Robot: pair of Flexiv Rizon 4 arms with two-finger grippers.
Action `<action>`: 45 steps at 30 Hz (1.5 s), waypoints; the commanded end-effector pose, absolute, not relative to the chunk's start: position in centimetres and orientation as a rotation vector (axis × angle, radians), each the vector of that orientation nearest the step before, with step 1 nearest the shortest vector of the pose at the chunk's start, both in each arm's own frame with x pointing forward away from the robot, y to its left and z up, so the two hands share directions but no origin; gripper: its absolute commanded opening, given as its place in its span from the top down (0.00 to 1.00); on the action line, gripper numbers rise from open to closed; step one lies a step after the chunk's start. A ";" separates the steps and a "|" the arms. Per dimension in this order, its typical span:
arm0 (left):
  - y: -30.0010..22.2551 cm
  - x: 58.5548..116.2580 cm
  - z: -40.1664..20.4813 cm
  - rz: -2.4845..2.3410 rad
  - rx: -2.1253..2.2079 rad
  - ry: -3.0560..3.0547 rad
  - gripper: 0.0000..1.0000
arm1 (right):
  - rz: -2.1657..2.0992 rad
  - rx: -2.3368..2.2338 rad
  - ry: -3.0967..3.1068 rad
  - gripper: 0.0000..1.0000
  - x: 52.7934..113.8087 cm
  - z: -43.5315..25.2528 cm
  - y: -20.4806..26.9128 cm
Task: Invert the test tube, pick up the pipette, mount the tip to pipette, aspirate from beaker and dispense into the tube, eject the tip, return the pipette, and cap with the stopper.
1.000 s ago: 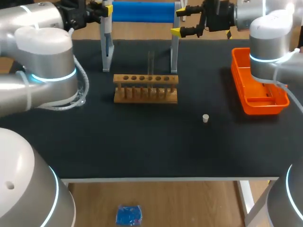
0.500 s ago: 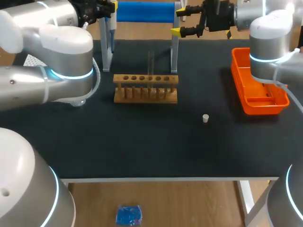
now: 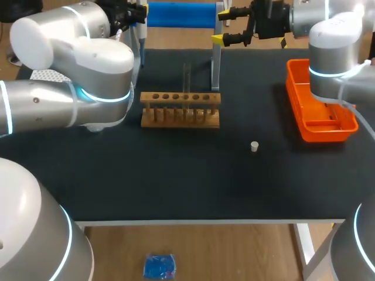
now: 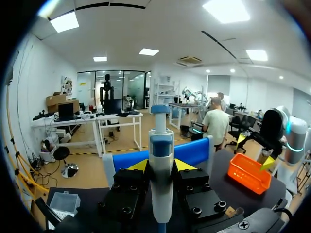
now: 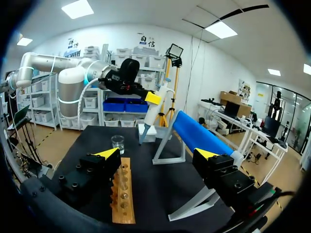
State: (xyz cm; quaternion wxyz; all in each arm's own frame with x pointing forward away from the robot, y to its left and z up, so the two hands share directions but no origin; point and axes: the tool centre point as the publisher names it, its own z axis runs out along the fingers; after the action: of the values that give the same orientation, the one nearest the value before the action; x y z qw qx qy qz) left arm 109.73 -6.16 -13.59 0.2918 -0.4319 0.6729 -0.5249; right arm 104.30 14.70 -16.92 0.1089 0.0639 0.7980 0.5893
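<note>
Currently, the left gripper [image 4: 161,166] clamps the pipette [image 4: 161,145] by the stand [image 3: 179,14]; the right gripper [image 5: 158,155] is wide, empty. Tube [image 3: 187,76] stands in the rack [image 3: 180,109]. Return and capping remain; the stopper [image 3: 254,146] lies on the table [image 3: 176,175].

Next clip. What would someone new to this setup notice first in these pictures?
The left gripper is shut on a white-and-blue pipette, beside the blue-topped stand at the table's far edge. The bright orange tray stands out on the table's right side. The wooden rack sits mid-table, with a small white stopper lying apart from it, nearer the front.
</note>
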 end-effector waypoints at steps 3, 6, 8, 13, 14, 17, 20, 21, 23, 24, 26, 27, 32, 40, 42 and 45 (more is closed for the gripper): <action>-6.7 111.2 -13.9 -1.346 -1.196 1.759 1.00 | 1.732 0.187 2.352 0.00 104.3 -16.8 14.6; -6.8 111.6 -14.1 -1.335 -1.212 1.753 1.00 | 1.732 0.187 2.352 0.00 104.3 -16.8 14.6; -6.8 111.9 -14.2 -1.328 -1.222 1.749 1.00 | 1.732 0.187 2.352 0.00 104.3 -16.8 14.6; -6.9 112.4 -14.6 -1.308 -1.250 1.743 1.00 | 1.732 0.187 2.352 0.00 104.3 -16.8 14.6; -6.8 112.6 -14.7 -1.302 -1.258 1.739 1.00 | 1.732 0.187 2.352 0.00 104.3 -16.8 14.6; -6.7 112.9 -15.0 -1.289 -1.280 1.726 1.00 | 1.732 0.187 2.352 0.00 104.3 -16.8 14.6; -6.6 113.2 -15.2 -1.276 -1.294 1.720 1.00 | 1.732 0.187 2.352 0.00 104.3 -16.8 14.6; -6.5 113.3 -15.2 -1.273 -1.297 1.719 1.00 | 1.732 0.187 2.352 0.00 104.3 -16.8 14.6; -6.5 113.5 -15.3 -1.266 -1.303 1.717 1.00 | 1.732 0.187 2.352 0.00 104.3 -16.8 14.6; -6.5 113.6 -15.4 -1.260 -1.305 1.718 1.00 | 1.732 0.187 2.352 0.00 104.3 -16.8 14.6; -6.4 113.8 -15.4 -1.256 -1.308 1.719 1.00 | 1.732 0.187 2.352 0.00 104.3 -16.8 14.6; -6.4 113.9 -15.5 -1.253 -1.310 1.719 1.00 | 1.732 0.187 2.352 0.00 104.3 -16.8 14.6; -6.3 114.5 -15.8 -1.236 -1.327 1.725 1.00 | 1.732 0.187 2.352 0.00 104.3 -16.8 14.6; -6.2 115.2 -16.7 -1.219 -1.354 1.735 1.00 | 1.732 0.187 2.352 0.00 104.3 -16.8 14.6; -6.2 115.3 -16.9 -1.214 -1.360 1.737 1.00 | 1.732 0.187 2.352 0.00 104.3 -16.8 14.6; -6.1 115.5 -17.2 -1.206 -1.371 1.740 1.00 | 1.732 0.187 2.352 0.00 104.3 -16.8 14.6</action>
State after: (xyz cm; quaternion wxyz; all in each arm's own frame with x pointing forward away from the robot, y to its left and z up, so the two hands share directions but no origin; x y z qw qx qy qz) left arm 115.06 -5.91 -17.25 0.3062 -0.5152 0.6553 -0.4598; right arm 104.30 14.71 -16.92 0.1089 0.0639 0.7980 0.5893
